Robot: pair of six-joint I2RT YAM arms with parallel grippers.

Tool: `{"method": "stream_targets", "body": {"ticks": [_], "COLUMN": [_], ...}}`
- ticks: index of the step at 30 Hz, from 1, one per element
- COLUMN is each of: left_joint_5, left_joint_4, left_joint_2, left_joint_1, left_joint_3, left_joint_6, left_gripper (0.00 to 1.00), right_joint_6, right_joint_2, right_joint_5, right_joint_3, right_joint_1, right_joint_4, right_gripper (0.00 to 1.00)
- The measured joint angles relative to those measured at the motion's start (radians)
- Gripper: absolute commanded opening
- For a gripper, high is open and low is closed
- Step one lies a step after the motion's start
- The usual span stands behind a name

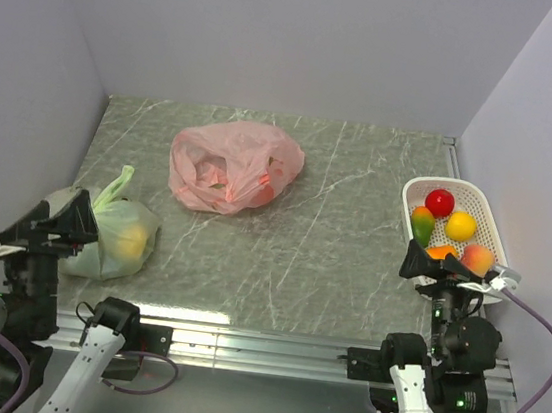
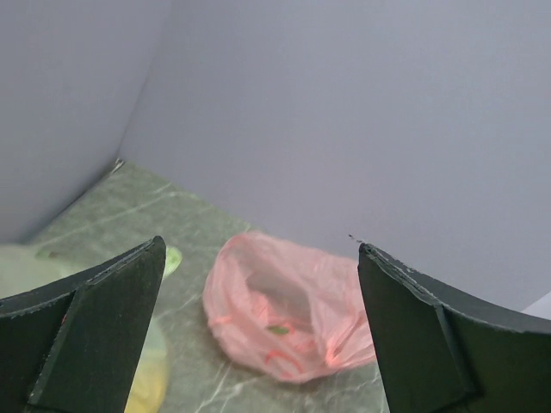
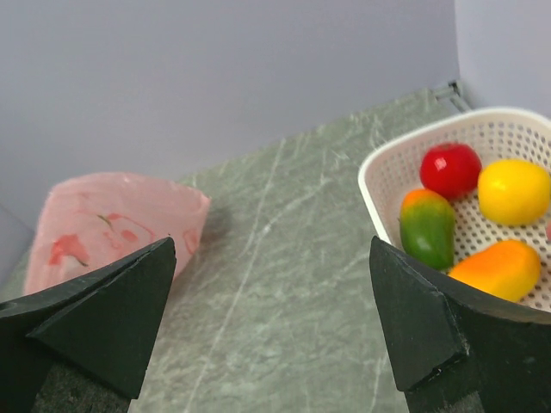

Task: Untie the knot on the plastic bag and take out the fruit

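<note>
Jaws of both grippers spread wide, nothing between them. Left gripper [image 1: 78, 218] hovers at near-left, high above a pale green translucent plastic bag [image 1: 116, 237] with a tied tuft and a yellow fruit [image 1: 132, 242] inside. Thin, crinkly pink translucent plastic bag [image 1: 236, 166] lies slumped at mid-table toward the back, on the grey-green marbled tabletop [image 1: 331, 254], well apart from both grippers; reddish shapes show through its film. Right gripper [image 1: 445, 268] hangs at near-right, over the near rim of a white perforated plastic basket [image 1: 409, 193]. Basket holds a red round fruit [image 1: 440, 201], a yellow one [image 1: 461, 226], a green-and-orange one [image 1: 422, 224].
</note>
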Motion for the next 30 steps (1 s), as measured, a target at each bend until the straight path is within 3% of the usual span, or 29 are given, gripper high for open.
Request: {"method": "stream_targets", "body": {"ticks": [6, 30], "left_joint_5": [-0.013, -0.013], "left_joint_4": [-0.076, -0.001], "left_joint_2": [-0.141, -0.141], "left_joint_1": [-0.006, -0.006], "left_joint_3": [-0.143, -0.255], "left_joint_6": [-0.012, -0.045], "left_gripper": [0.99, 0.99], "right_joint_6": [-0.004, -0.002], "right_joint_2": [0.0, 0.0], "right_joint_5": [0.031, 0.045], "right_joint_3": [-0.054, -0.068], "right_joint_1": [0.001, 0.001], "right_joint_4": [-0.013, -0.012], "right_gripper": [1.0, 1.0]}}
